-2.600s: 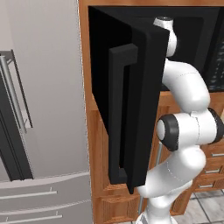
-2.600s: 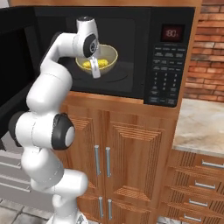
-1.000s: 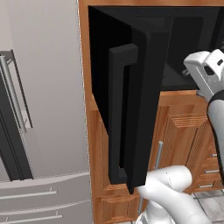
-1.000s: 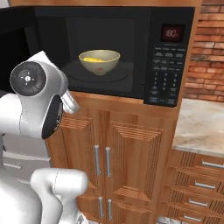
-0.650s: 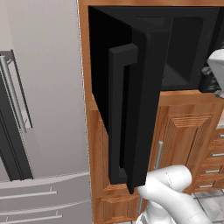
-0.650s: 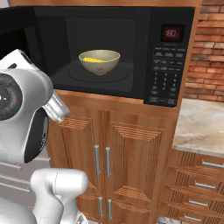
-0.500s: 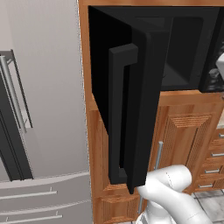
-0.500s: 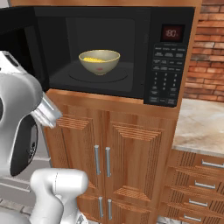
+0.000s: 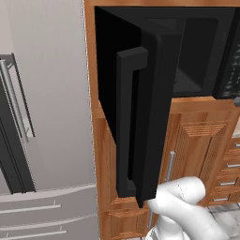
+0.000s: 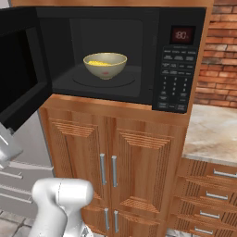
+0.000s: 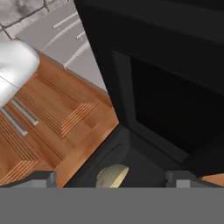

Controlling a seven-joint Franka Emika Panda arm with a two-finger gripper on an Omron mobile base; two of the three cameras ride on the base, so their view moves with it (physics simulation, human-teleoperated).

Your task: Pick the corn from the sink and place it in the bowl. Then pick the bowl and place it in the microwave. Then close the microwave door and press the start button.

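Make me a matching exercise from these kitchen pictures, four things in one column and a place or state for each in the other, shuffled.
Things:
1. round yellow-green bowl
2. yellow corn
3. flat black microwave door
4. narrow black control strip

Places or states:
A. swung open
B. lying in the bowl
C. on the microwave's right side
D. standing inside the dark cavity

Pairs: 1-D, 2-B, 3-A, 4-C

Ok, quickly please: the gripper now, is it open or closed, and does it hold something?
Gripper: open, jaws spread wide, holding nothing; the bowl sits in the microwave.
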